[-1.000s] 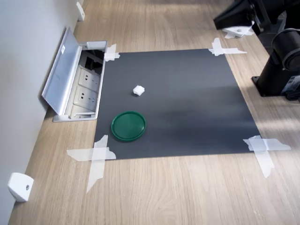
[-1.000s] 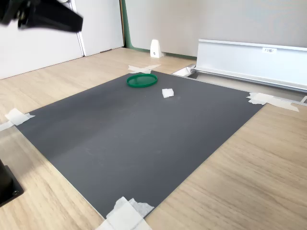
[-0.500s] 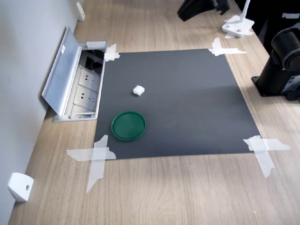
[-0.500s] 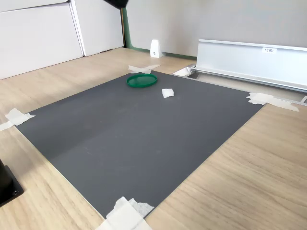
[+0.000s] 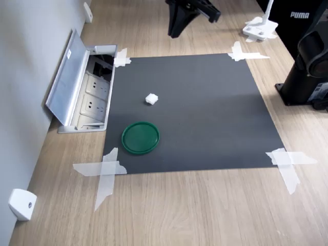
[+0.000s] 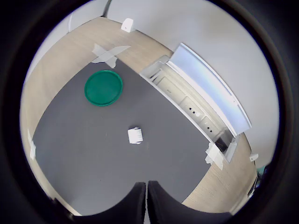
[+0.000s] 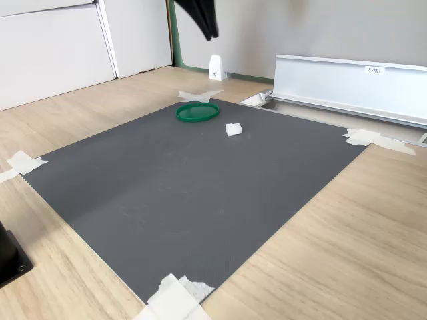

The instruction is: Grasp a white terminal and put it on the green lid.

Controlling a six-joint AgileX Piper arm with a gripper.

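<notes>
End effector (image 5: 177,28): swung in from the first exterior view's upper right within the last second, now high above the far edge of the black mat (image 5: 215,118); jaws all but together in the wrist view, holding nothing.
White terminal (image 5: 151,98): unmoved on the mat, lying apart from everything; seen near the centre of the wrist view (image 6: 135,136) and in the second exterior view (image 7: 233,129).
Green lid (image 5: 140,137): unmoved too, flat on the mat near the taped corner, bare on top, close to the terminal but not touching.
Change: only the arm shifted; wrist camera now looking down on both terminal and lid.
Meaning for task: approach under way, grasp not yet begun; probably needs jaws opened and a long descent onto the terminal.
Surroundings: open socket box (image 5: 89,95) with raised cover just beside the mat on the desk (image 5: 179,205); white tape strips (image 5: 105,171) at the mat corners.
Risk: small block, likely easy to nudge aside if the descent lands off-centre.
</notes>
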